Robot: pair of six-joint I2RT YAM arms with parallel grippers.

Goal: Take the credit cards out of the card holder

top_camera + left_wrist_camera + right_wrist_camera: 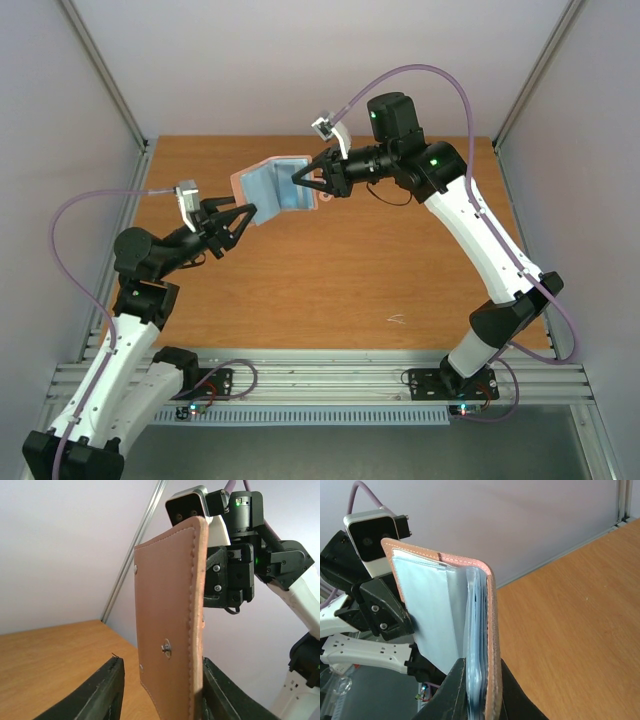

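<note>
Orange-brown tabletop (pixel 350 270) fills the overhead view, boxed in by pale grey walls. Above its far half the card holder (pixel 275 188) is held in the air between the two arms, opened out with its light blue inside turned towards the camera. The right gripper (pixel 301 178) pinches the right-hand panel, and the left gripper (pixel 247 222) sits at the lower left corner with its fingers spread. From the left wrist, the taupe outer face stands upright, with a stitched border and a metal snap stud (pixel 166 647). This panel sits between the two black fingers (pixel 107 692), close against the right one and with a gap to the left one, so the jaws are wide and not clamped. From the right wrist the holder is seen edge-on, partly folded, and both fingers (pixel 451 692) press narrowly on either side of the nearer panel, holding it. Thin layered edges (pixel 476 625) are packed inside that panel; whether they are cards or sleeves cannot be told.
</note>
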